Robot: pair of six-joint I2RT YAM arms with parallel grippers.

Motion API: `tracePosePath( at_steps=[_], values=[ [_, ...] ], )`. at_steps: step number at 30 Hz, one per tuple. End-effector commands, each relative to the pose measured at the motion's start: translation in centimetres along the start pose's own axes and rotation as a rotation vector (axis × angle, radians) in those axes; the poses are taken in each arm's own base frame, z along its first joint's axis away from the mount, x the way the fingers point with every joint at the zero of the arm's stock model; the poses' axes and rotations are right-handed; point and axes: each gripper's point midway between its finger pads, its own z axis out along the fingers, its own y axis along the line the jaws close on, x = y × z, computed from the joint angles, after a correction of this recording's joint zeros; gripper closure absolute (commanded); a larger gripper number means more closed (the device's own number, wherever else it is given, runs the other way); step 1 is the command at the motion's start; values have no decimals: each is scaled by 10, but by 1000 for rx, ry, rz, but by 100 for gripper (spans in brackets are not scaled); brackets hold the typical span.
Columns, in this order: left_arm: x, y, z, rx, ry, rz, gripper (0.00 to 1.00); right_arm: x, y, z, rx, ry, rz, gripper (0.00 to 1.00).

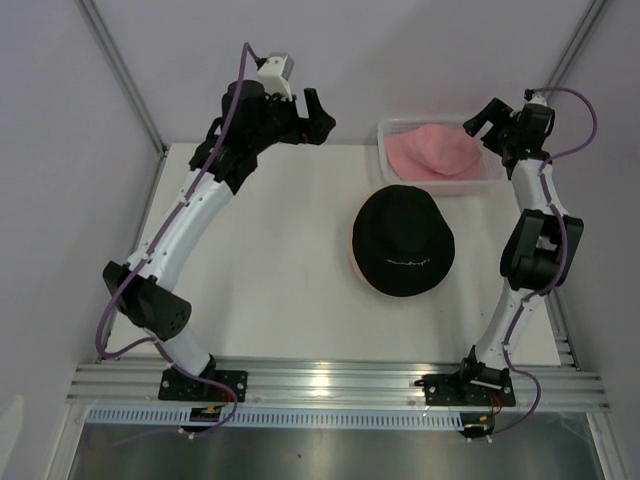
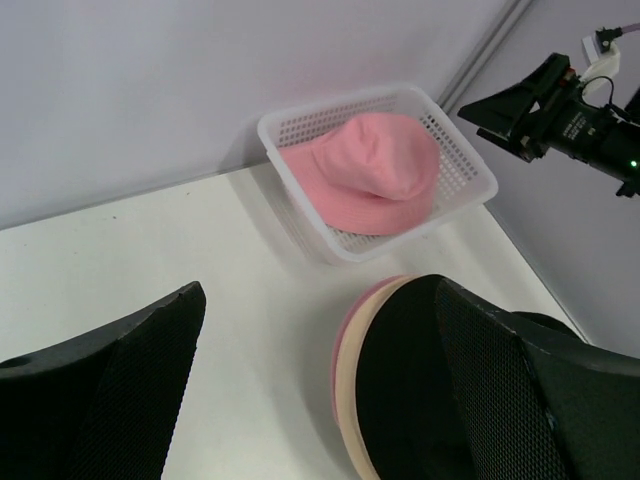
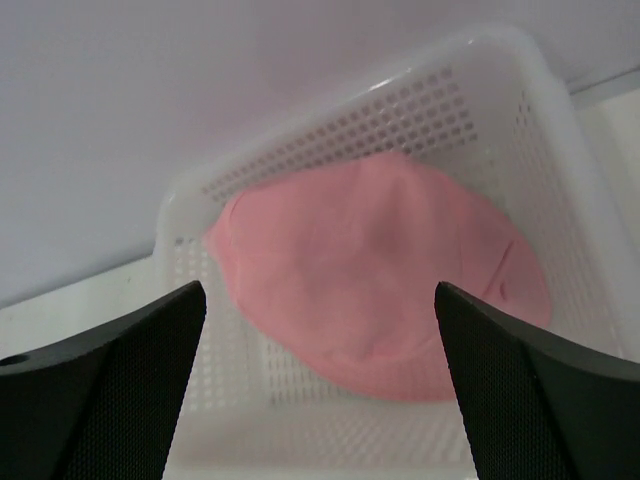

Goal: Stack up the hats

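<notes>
Black mesh on the fingers (image 3: 120,380) of the right gripper (image 3: 320,290), spread wide and clasping nothing. Hung directly above the pink hat (image 3: 380,280), which lay crown-up in the white perforated basket (image 3: 450,110); apparently lined up for a reach down into it. Gaped just as empty at the left gripper (image 2: 320,290), raised over the back of the table (image 1: 270,250) and well apart from every hat, probably held clear to give the right side room.

Between the arms, on the table just in front of the basket, found the stack: black hat (image 1: 403,240) on top, beige hat (image 2: 345,390) beneath it, and the brim of a second pink hat (image 2: 352,308) outermost, seemingly at the bottom. Judged three of four stacked, with the basket's hat the only one yet to be added.

Noted a short line of small white lettering on the black hat's near brim, too small to read. Saw no other label or brand.
</notes>
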Motion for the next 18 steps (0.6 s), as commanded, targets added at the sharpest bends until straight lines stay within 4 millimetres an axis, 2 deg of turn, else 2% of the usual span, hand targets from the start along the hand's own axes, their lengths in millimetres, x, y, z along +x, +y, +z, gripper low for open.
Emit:
tracePosePath(
  at_steps=[1, 2, 4, 5, 6, 7, 11, 12, 15, 18],
  values=[
    [-14, 0, -16, 5, -24, 9, 1, 8, -14, 51, 43, 38, 1, 1],
    [-12, 1, -18, -4, -14, 7, 0, -11, -5, 57, 38, 3, -12, 1],
    [-7, 9, -22, -39, 3, 7, 1, -7, -10, 76, 74, 2, -25, 1],
    [-6, 12, -23, -56, 9, 6, 0, 14, -19, 91, 111, 36, -31, 1],
    [-6, 15, -25, -70, 12, 5, 1, 4, -12, 95, 100, 13, -51, 1],
    [-2, 20, -27, -93, 26, 2, 0, 21, -17, 103, 117, 45, -67, 0],
    [5, 34, -31, -130, 60, 5, 0, 30, -20, 101, 152, 70, -20, 1],
    [5, 36, -31, -135, 62, 3, 1, 42, -25, 101, 167, 95, -12, 1],
    [10, 46, -32, -152, 73, -10, 0, 51, -31, 97, 213, 102, -46, 1],
    [10, 53, -30, -149, 76, -41, 1, 65, -46, 100, 250, 141, -83, 1]
  ],
)
